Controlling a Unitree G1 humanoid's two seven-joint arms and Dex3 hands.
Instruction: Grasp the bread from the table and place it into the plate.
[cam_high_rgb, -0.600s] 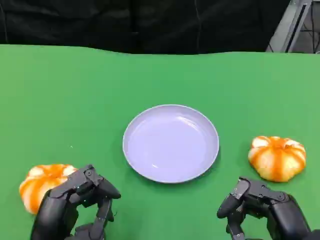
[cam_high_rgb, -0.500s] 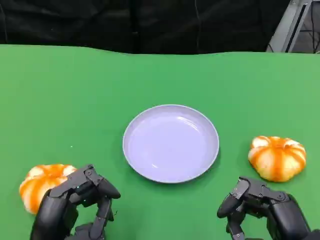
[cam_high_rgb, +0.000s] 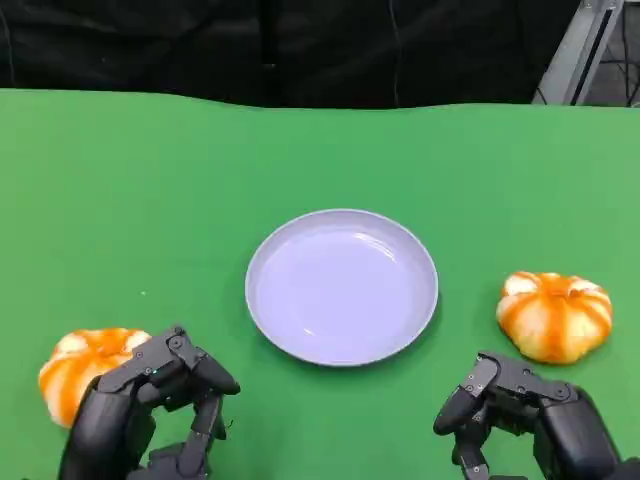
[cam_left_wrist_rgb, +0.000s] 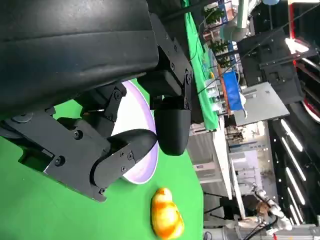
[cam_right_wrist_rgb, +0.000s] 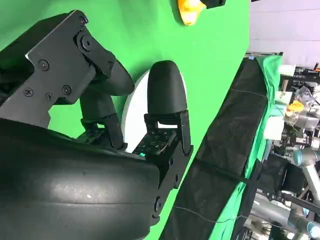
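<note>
Two orange-and-white pumpkin-shaped breads lie on the green table. One bread (cam_high_rgb: 80, 362) sits at the front left, partly hidden behind my left hand (cam_high_rgb: 150, 410). The other bread (cam_high_rgb: 554, 315) (cam_left_wrist_rgb: 166, 218) lies at the right, a little beyond my right hand (cam_high_rgb: 530, 420). Between them stands the empty pale lilac plate (cam_high_rgb: 341, 286) (cam_left_wrist_rgb: 142, 165) (cam_right_wrist_rgb: 134, 107). Both hands hover low at the near edge, fingers closed and holding nothing. The right wrist view catches the left bread (cam_right_wrist_rgb: 189, 10) far off across the table.
The green table (cam_high_rgb: 150, 180) runs back to a black curtain (cam_high_rgb: 300, 50). A grey metal frame (cam_high_rgb: 585, 50) stands at the back right. Benches and equipment of a workshop (cam_left_wrist_rgb: 240, 100) show beyond the table.
</note>
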